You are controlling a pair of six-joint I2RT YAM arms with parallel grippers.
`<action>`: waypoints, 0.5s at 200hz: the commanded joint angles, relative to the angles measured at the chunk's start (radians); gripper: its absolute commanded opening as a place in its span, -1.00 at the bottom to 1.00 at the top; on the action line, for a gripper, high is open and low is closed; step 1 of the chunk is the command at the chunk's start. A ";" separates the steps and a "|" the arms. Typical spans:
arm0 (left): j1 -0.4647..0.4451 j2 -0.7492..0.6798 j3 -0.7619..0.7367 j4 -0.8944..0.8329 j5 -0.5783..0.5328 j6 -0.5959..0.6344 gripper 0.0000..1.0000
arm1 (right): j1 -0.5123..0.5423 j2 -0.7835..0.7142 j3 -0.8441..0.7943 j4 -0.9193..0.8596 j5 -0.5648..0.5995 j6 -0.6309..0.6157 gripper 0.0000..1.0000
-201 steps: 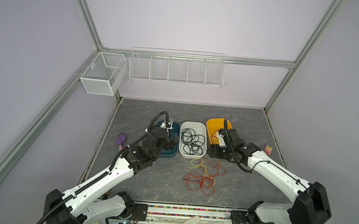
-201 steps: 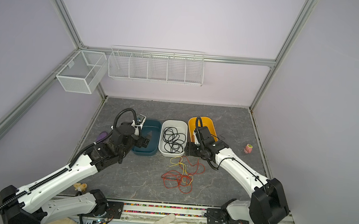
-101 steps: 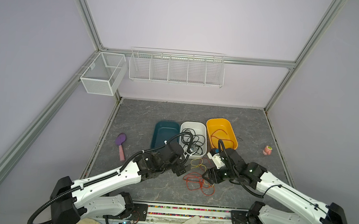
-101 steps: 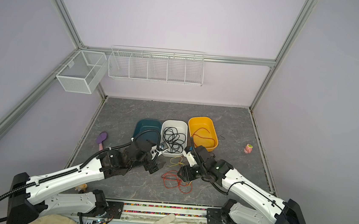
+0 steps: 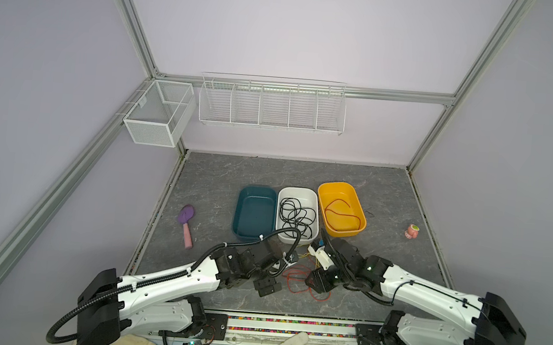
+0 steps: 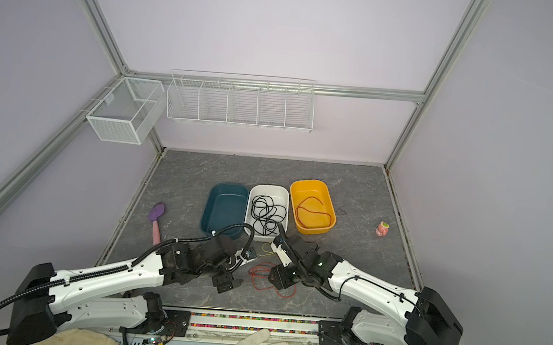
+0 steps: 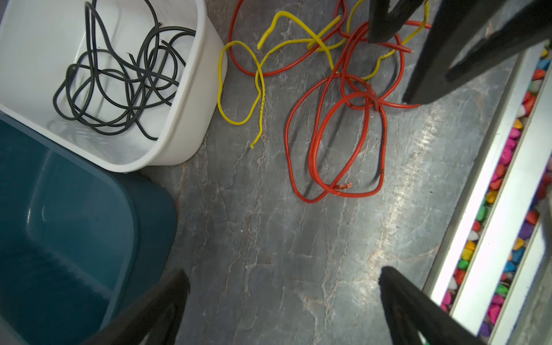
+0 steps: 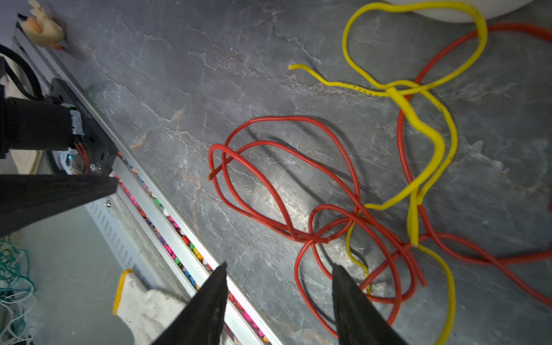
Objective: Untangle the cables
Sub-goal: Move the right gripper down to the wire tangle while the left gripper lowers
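Knotted red+yellow cables (image 5: 297, 279) lying on surface, 6 o'clock of white bin (image 5: 297, 189). Over red loops, right claw (image 8: 279, 265) hovering part-apart, gripping nothing; left claw (image 7: 282, 274) gaping wide, empty. Risk: pinching both colours at a crossing, pull tightening knot w/ nothing pinning it.

Thin red looping cables (image 6: 259, 270), lower middle of frame.
My left gripper (image 6: 227, 283) sits just left of them, my right gripper (image 6: 275, 278) right over them.
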 commanded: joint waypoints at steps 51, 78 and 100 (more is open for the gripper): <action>-0.006 -0.040 -0.017 0.063 0.061 0.003 0.99 | 0.027 0.066 -0.022 0.092 0.041 0.012 -0.07; -0.006 -0.033 -0.015 0.066 0.047 -0.006 0.99 | 0.034 0.083 -0.012 0.096 0.088 0.013 -0.13; -0.008 -0.036 -0.018 0.069 0.054 -0.001 0.99 | 0.035 0.093 -0.006 0.098 0.116 0.011 -0.19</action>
